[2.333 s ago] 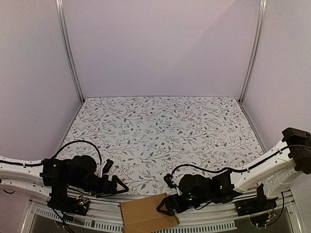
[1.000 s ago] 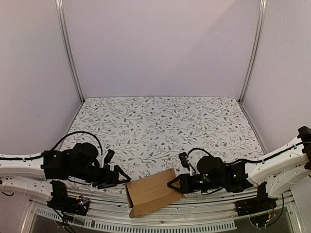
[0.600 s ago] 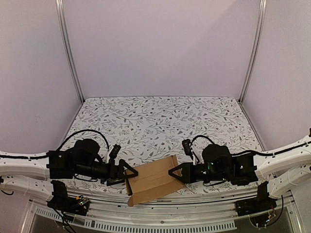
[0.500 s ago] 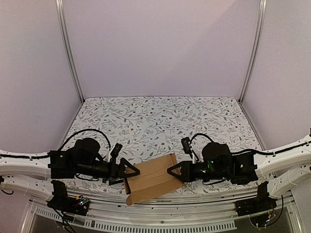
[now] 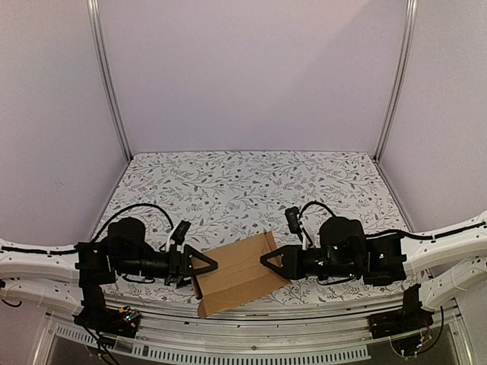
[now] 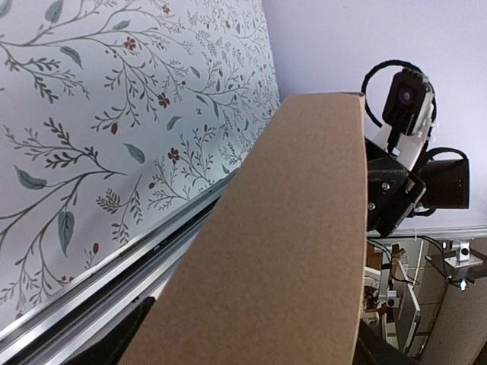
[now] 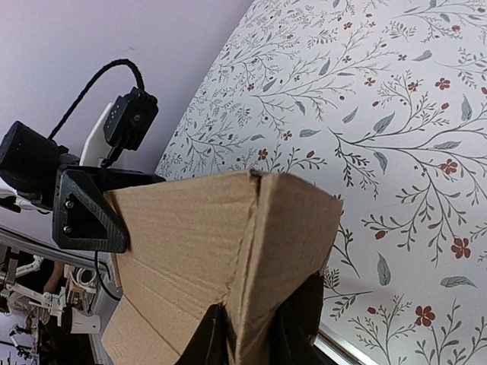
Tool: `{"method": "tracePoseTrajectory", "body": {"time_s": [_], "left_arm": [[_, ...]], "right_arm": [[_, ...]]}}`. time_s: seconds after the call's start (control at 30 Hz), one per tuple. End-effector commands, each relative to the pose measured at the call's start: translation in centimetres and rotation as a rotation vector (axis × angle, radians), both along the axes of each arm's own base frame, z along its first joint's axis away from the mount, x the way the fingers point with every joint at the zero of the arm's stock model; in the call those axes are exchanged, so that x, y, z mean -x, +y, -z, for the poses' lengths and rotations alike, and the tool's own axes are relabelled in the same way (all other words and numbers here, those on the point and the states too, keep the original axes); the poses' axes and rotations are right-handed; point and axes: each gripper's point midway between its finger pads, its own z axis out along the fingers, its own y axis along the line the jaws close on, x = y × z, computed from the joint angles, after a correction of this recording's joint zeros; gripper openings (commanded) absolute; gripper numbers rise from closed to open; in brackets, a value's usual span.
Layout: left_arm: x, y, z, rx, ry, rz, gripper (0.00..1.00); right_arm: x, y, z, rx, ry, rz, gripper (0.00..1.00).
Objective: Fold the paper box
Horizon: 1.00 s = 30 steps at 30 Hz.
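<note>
- The right gripper (image 7: pixel 257 313) is pinching the paper box (image 7: pixel 190 243). In the right wrist view its two dark fingers (image 7: pixel 300 315) stand on either side of a folded cardboard corner, with the board clamped between them.
- From above, that gripper meets the right end of the box, near the near edge of the table (image 5: pixel 251 190).
- The left gripper (image 5: pixel 201 265) points right and touches the left end of the box. Whether it is pressed onto the board or only laid against it cannot be told from any view.
- The box is plain brown cardboard. It sits between the two grippers, low over the near middle of the floral table. It lies aslant, with its right end farther away and its near left corner out over the metal rail (image 5: pixel 304 348).
- The top view alone shows both arms reaching inward from left and right, with the box spanning the gap between them.
- The right wrist view shows creases in the board and a second layer folded back at the held corner. It also shows one triangular finger of the left gripper overlapping the far edge, with the left wrist camera (image 7: pixel 131 115) above it.
- The left wrist view shows a broad blank face of board rising through the middle of the picture. The right wrist camera (image 6: pixel 407 95) is visible past its far edge. The left gripper's own fingers are only dark shapes at the bottom.
</note>
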Motion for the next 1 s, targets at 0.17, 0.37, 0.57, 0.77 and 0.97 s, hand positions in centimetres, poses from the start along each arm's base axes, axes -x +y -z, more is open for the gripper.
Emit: {"method": "tracePoseTrajectory", "body": {"time_s": [0.17, 0.37, 0.57, 0.77, 0.97], "left_arm": [[-0.4, 0.4, -6.2, 0.216, -0.136, -0.019, 0.55], [-0.5, 0.6, -7.5, 0.245, -0.177, -0.023, 0.28], [-0.5, 1.0, -7.6, 0.246, -0.191, -0.027, 0.15], [-0.4, 1.4, -7.4, 0.237, -0.189, -0.015, 0.09], [0.7, 1.4, -8.0, 0.283, -0.215, 0.063, 0.04]], "right_arm": [[-0.6, 0.3, -2.6, -0.069, -0.016, 0.025, 0.25], [-0.3, 0.7, -2.5, -0.079, -0.005, 0.002, 0.36], [-0.1, 0.0, -3.5, -0.088, -0.049, -0.011, 0.65], [0.4, -1.7, -5.4, -0.052, -0.161, -0.055, 0.85], [1.8, -3.8, -7.3, 0.074, -0.331, -0.194, 0.99]]}}
